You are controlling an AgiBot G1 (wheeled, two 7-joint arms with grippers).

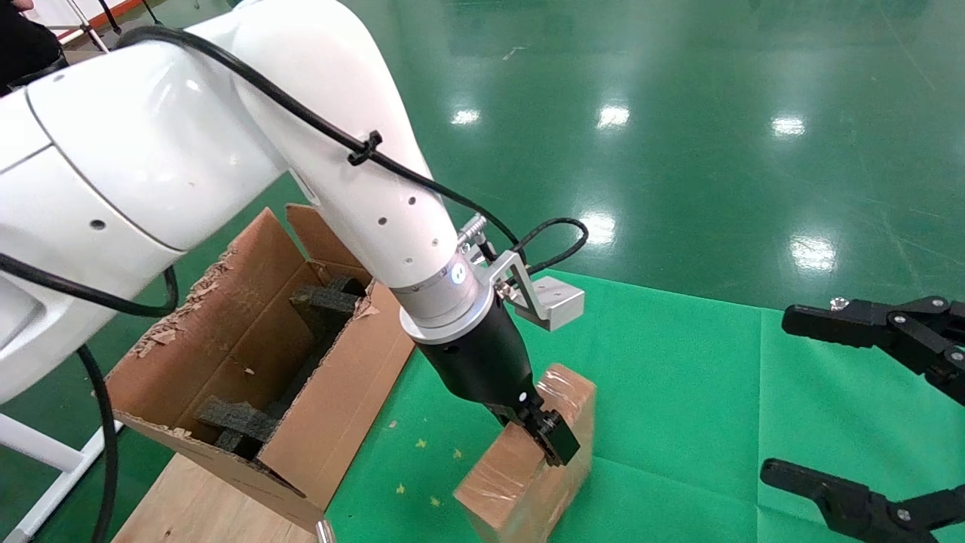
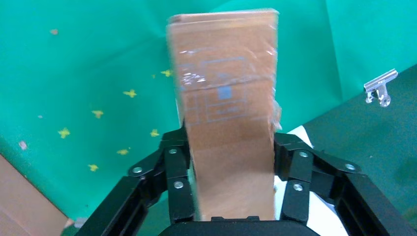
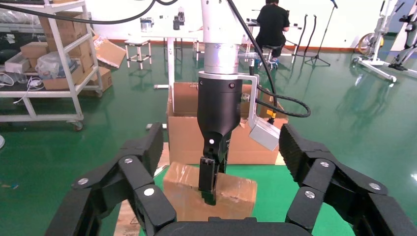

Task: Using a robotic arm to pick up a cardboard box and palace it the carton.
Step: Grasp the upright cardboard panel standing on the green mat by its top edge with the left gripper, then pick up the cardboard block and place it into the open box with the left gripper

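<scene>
My left gripper [image 1: 554,445], black on the white arm [image 1: 377,196], is closing on the cardboard box [image 1: 505,467], a slim brown box with shiny tape. The box stands on the green mat [image 1: 678,392], to the right of the carton. In the left wrist view the box [image 2: 226,93] sits between the fingers [image 2: 178,162] of that gripper [image 2: 228,145]. The carton [image 1: 347,392] stands at the left with ragged flaps and black foam [image 1: 324,302] inside. My right gripper [image 1: 788,396] is open and empty at the far right. Its wrist view shows the left gripper [image 3: 209,187], the box [image 3: 238,194] and the carton [image 3: 255,142].
The carton stands on a wooden board [image 1: 196,498]. A silver metal clip [image 2: 381,88] holds the mat's edge. A white frame [image 1: 45,452] is at the lower left. Shiny green floor [image 1: 678,151] lies beyond. Shelves [image 3: 54,59] and a seated person [image 3: 273,24] are far behind.
</scene>
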